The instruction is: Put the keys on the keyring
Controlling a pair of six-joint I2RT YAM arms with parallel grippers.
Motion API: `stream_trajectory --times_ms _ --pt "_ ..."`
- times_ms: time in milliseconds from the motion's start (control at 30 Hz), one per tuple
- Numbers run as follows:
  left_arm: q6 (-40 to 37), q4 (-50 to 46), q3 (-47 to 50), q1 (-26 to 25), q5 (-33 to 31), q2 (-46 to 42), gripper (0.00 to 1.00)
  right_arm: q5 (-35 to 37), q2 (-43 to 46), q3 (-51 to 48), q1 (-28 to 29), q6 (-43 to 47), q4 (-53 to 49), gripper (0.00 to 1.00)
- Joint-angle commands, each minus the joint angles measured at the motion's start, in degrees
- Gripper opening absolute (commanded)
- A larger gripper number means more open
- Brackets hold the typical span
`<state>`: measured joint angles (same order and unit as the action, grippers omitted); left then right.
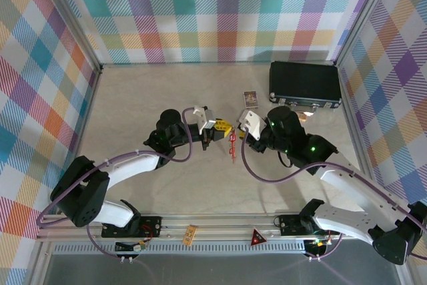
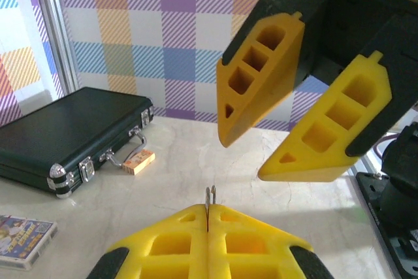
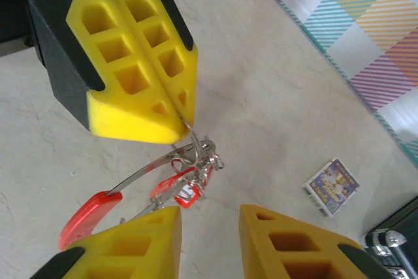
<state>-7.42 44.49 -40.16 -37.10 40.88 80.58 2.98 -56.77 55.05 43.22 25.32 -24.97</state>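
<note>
My left gripper is pinched shut on the top of the keyring, which hangs from it above the table. The red keys dangle at the ring's lower end. They sit just beside my right gripper, whose fingers stand apart.
</note>
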Motion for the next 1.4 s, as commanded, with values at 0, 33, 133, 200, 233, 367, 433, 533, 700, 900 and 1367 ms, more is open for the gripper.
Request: stream_trajectory --times_ms 0,33,133,200,233,367,433,533,700,900,1367 --pt "3.1 7.5 0.7 -0.3 0.3 0.5 0.0 -2.9 1.2 -1.1 0.4 -4.0 4.1 0.29" --pt "3.5 8.6 1.0 -0.3 0.2 0.6 0.0 -3.2 1.2 -1.3 0.4 -4.6 4.7 0.3" --pt "5.0 12.2 1.8 -0.3 0.0 1.1 0.0 -3.2 1.0 -1.9 0.3 -5.6 5.9 0.32" --pt "6.4 15.1 2.4 -0.3 -0.1 1.7 0.0 -3.2 1.0 -2.4 0.3 -6.0 7.0 0.31" --pt "7.5 17.3 2.7 -0.3 -0.3 2.3 0.0 -3.3 1.0 -2.5 0.4 -6.4 7.2 0.31" --pt "12.6 29.0 4.4 -0.3 -1.0 5.0 0.0 -4.3 1.0 -2.4 -0.7 -9.7 7.8 0.27" --pt "14.4 32.3 4.6 -0.3 -0.8 6.0 0.0 -6.4 1.2 -2.3 -2.1 -12.0 8.0 0.26" --pt "14.9 32.2 4.0 -0.3 -0.3 5.9 0.0 -11.4 1.7 -2.7 -5.3 -16.0 9.3 0.26" --pt "14.9 32.2 4.1 -0.4 -1.1 4.4 0.0 -18.9 1.4 -3.9 -9.3 -21.5 12.4 0.26" --pt "16.0 32.2 2.9 -1.0 -2.6 4.3 0.0 -22.5 2.1 -4.5 -10.1 -22.5 15.5 0.26" --pt "19.5 32.2 1.4 -1.2 -2.2 3.6 0.0 -41.6 -2.2 -2.3 -16.8 -27.5 20.2 0.29"
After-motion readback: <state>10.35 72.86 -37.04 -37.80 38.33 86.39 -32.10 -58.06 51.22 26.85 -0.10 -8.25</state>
